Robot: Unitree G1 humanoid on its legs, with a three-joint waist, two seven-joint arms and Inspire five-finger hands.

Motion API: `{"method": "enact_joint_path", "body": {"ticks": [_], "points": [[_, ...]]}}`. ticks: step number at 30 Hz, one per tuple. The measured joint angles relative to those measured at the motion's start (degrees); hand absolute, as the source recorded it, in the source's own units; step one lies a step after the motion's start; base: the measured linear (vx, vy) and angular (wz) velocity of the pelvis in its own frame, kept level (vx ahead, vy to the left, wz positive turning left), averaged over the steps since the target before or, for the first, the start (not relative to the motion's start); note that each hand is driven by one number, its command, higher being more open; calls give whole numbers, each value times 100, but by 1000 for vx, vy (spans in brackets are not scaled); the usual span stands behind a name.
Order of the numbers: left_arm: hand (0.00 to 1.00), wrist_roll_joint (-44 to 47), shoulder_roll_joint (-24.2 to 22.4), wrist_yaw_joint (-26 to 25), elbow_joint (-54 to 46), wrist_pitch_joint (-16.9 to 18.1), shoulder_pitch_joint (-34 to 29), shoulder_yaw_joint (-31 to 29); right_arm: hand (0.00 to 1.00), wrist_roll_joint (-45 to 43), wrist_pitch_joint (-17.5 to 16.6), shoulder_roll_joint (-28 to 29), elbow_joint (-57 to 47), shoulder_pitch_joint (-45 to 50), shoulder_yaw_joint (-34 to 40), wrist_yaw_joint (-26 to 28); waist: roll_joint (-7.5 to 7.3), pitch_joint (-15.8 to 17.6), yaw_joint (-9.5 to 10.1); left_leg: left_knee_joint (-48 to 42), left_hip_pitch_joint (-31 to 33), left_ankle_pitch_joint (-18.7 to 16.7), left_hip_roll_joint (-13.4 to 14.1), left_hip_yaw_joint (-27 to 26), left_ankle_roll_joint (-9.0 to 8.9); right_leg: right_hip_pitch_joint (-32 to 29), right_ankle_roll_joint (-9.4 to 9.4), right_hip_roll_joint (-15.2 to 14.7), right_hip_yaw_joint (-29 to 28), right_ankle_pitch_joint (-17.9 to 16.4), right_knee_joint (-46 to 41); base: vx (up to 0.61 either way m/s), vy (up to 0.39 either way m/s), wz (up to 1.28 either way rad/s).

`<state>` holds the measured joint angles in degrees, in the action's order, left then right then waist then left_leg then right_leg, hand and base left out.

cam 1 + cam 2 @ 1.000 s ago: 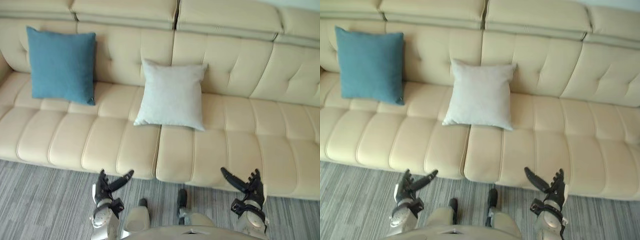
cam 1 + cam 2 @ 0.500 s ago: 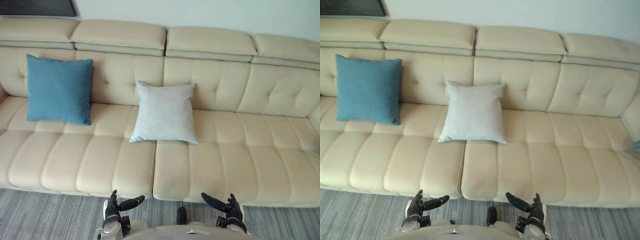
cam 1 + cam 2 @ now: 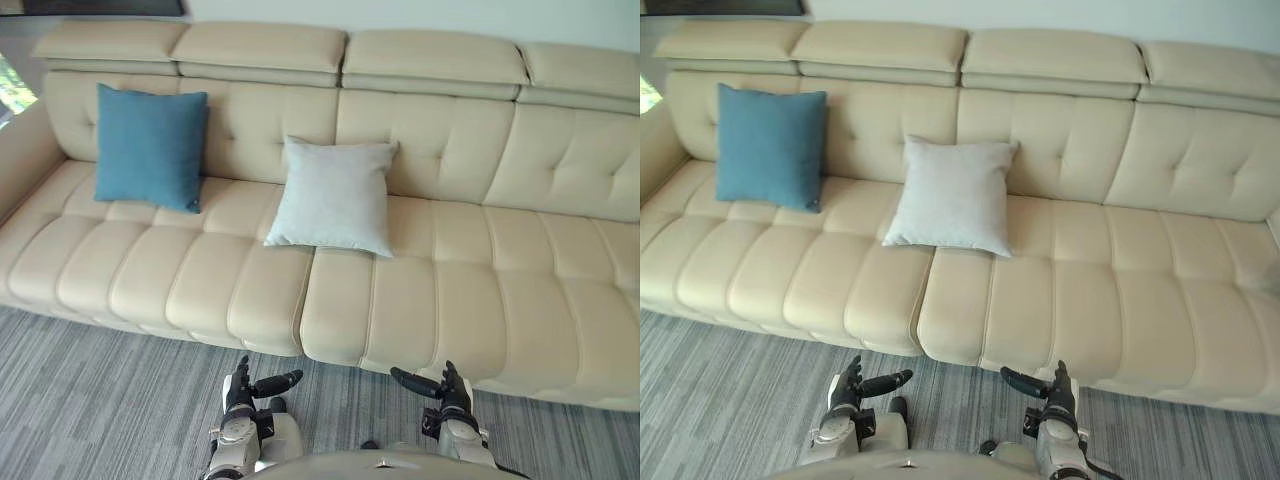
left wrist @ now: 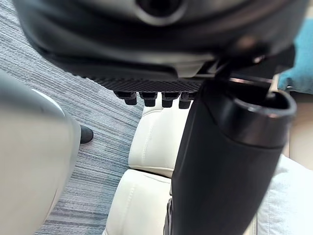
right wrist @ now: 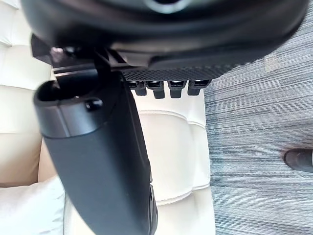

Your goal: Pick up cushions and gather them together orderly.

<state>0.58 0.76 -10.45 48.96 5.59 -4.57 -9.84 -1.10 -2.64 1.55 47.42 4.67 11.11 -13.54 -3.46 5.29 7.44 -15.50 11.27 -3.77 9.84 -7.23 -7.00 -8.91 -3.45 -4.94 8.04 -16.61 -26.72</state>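
Neither cushion has moved: blue cushion (image 3: 150, 145) far left on sofa (image 3: 450, 300), grey cushion (image 3: 335, 195) centre, well apart. My left robot hand (image 3: 241, 395) and right robot hand (image 3: 449, 400) hover open, empty, over near carpet (image 3: 100, 400).

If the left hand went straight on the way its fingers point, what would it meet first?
The left hand would most likely meet the front edge of the sofa; the pale cushion lies farther back. Depth is unclear.

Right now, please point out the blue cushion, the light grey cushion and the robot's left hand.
blue cushion (image 3: 150, 145), left eye view, middle of its front face.
light grey cushion (image 3: 335, 195), left eye view, middle of its front face.
left hand (image 3: 240, 390), left eye view, on its palm.
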Motion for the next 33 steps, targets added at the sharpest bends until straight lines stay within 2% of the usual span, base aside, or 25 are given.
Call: {"method": "enact_joint_path", "body": {"ticks": [1,2,3,5,6,7,10,11,12,13,14,17,18,21,24,25,30,31,33], "points": [[100,6,-55,-6,0,1,28,1,100,1,1,-28,10,-65,-34,-3,105,35,25,4,42,39,86,35,-40,95,103,115,15,61,251,-241,-162,12],[100,10,-162,0,28,-7,40,5,100,4,-5,-94,9,-135,-134,-41,301,101,7,59,82,151,242,210,-76,319,305,325,191,280,703,-243,-124,18],[100,10,-172,7,28,-7,41,19,100,4,-4,-96,14,-127,-136,-44,327,118,2,103,70,210,252,246,-84,364,324,343,242,311,748,-231,-111,52],[100,-5,-165,11,22,-4,49,190,100,4,7,-105,131,-95,-128,-82,357,147,-53,399,-2,567,251,290,-169,400,385,337,511,354,751,-208,-56,56],[100,-19,-151,12,13,-4,60,224,100,4,13,-119,174,-118,-122,-86,336,163,-71,558,-1,716,219,287,-139,356,447,293,631,393,765,-254,-1,48],[100,-25,-137,12,14,-7,78,240,100,5,17,-120,187,-127,-108,-87,314,181,-112,439,85,673,202,298,-83,300,494,227,737,444,765,-199,39,47],[100,-120,-78,17,5,-9,123,279,100,5,42,-146,230,-118,-95,-96,190,255,-176,-331,72,57,-64,316,82,176,406,-40,767,588,739,-110,98,23],[100,-120,-81,21,6,-10,119,284,100,5,42,-155,231,-115,-92,-98,191,254,-190,-463,44,-96,-84,332,90,146,373,-77,751,627,742,-118,196,-7],[100,-120,-96,26,8,-18,105,288,100,5,42,-165,234,-114,-91,-95,214,244,-201,-684,-51,-446,-110,445,91,57,286,-118,668,717,747,-84,193,-12],[100,-120,-100,26,14,-19,102,286,100,5,43,-162,237,-114,-90,-94,240,235,-195,-708,-84,-524,-115,490,96,32,257,-115,631,740,750,-137,325,-44],[100,-120,-76,31,43,-60,97,264,100,5,71,-82,278,-137,-75,-84,222,273,-187,-566,-223,-745,-198,490,170,0,122,-119,398,862,821,-142,310,-50],[100,-119,59,16,123,-96,36,243,100,14,118,186,343,23,-91,-24,138,192,-197,-449,-365,-782,-278,237,253,175,-5,-139,201,1166,1256,-76,217,-44],[100,-120,83,15,236,-109,21,239,100,9,160,189,422,75,-41,35,147,121,-209,-231,-527,-728,-390,81,333,314,-75,-184,68,1387,1578,-46,150,-41],[100,-137,67,26,475,-114,-22,239,100,-7,144,187,427,94,352,38,237,-28,-315,-25,-667,-722,-561,-55,357,452,-130,-238,-152,1705,2100,-11,132,-34],[100,-138,58,28,628,-127,-41,202,100,-20,142,157,473,108,529,41,311,-85,-330,34,-756,-704,-596,-213,420,537,-175,-208,-336,1857,2329,69,72,-33],[100,-137,54,31,645,-128,-35,188,100,-26,143,157,487,107,566,41,313,-86,-330,23,-801,-673,-593,-253,470,566,-174,-189,-374,1891,2386,88,16,-36],[100,-302,38,95,745,-130,42,122,100,-122,137,149,530,84,573,47,274,-67,-331,14,-1034,-789,-475,-486,443,468,-86,33,-962,1983,2441,53,10,-66],[100,-305,46,93,811,-133,83,68,100,-122,133,152,575,22,568,47,260,-62,-329,4,-1036,-850,-418,-659,438,332,-27,120,-1160,2078,2440,-14,18,-99],[100,-306,51,86,882,-136,142,-6,100,-122,131,143,687,-94,564,47,236,-36,-333,59,-1038,-916,-362,-882,440,156,96,233,-1140,2317,2555,-54,-14,-101]]}}
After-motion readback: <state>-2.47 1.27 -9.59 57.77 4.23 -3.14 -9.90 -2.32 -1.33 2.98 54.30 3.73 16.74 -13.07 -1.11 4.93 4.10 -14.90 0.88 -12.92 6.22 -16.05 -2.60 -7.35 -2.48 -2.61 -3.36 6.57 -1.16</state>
